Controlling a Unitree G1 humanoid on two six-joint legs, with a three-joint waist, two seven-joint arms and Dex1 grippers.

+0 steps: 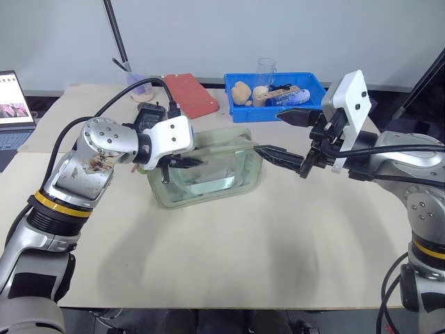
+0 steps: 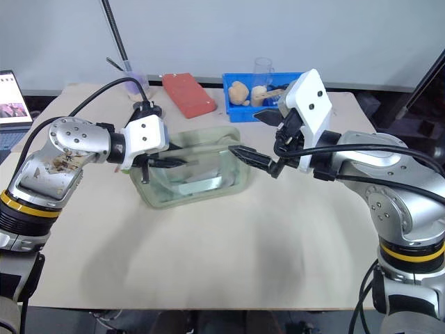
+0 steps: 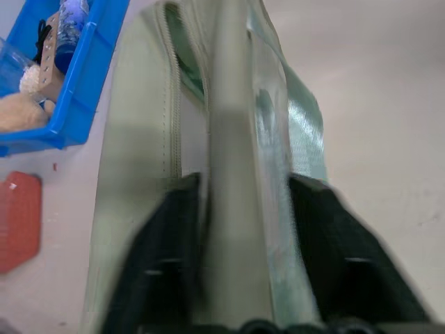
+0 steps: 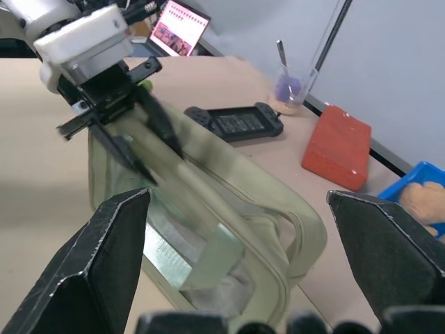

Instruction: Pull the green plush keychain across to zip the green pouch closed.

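The green pouch point(image 1: 215, 174) lies in the middle of the table with its top zipper open. Its clear window shows no distinct items inside. My left gripper point(image 1: 188, 163) is at the pouch's left end. In the left wrist view its two black fingers point(image 3: 174, 229) press on either side of the pouch's pale top rim point(image 3: 233, 174). My right gripper point(image 1: 285, 136) hovers just off the pouch's right end, open wide and holding nothing. A speck of bright green point(image 4: 146, 85) beside the left gripper may be the green plush keychain; I cannot tell.
A blue tray point(image 1: 250, 115) with plush items and a clear glass point(image 1: 265, 69) stands behind the pouch on the right. A red case point(image 1: 191, 94), a black device point(image 4: 233, 120) and a cup point(image 1: 135, 83) sit behind it on the left. A laptop point(image 1: 14, 104) is at far left.
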